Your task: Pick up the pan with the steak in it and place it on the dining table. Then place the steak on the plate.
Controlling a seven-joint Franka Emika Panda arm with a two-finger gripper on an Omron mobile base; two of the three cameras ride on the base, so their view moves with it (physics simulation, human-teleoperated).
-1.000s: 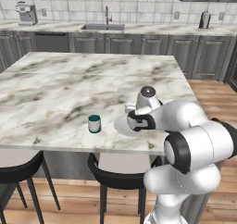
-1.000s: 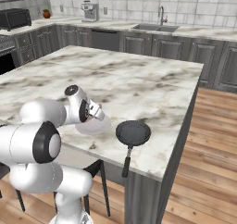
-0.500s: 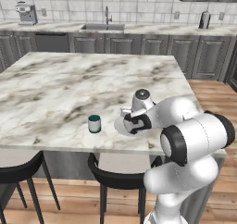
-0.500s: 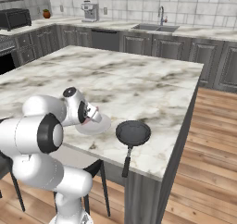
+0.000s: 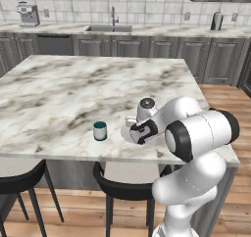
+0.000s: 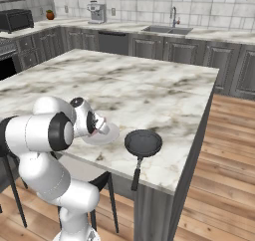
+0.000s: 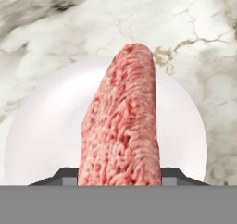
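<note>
My gripper [image 7: 119, 180] is shut on the steak [image 7: 121, 126], a pinkish-red slab that stands on edge between the fingers, directly over the white plate [image 7: 41, 130]. On the dining table [image 5: 68, 91] the plate [image 5: 125, 134] peeks out from under my hand [image 5: 140, 132], near the table's front edge. In the right base view the gripper [image 6: 97, 127] hangs low over the plate [image 6: 108, 134]. The black pan [image 6: 143, 142] sits empty on the table [image 6: 149, 93] just right of the plate, its handle poking out past the front edge.
A small teal cup [image 5: 100, 130] stands on the table left of the plate. Dark stools [image 5: 122, 189] tuck under the table's front edge. Counters with a sink [image 5: 109, 29] and a coffee machine [image 5: 28, 14] line the back wall.
My hand has sunk a little lower over the plate with the steak still in it, and the arm's elbow has swung around. Pan, cup and plate have stayed put.
</note>
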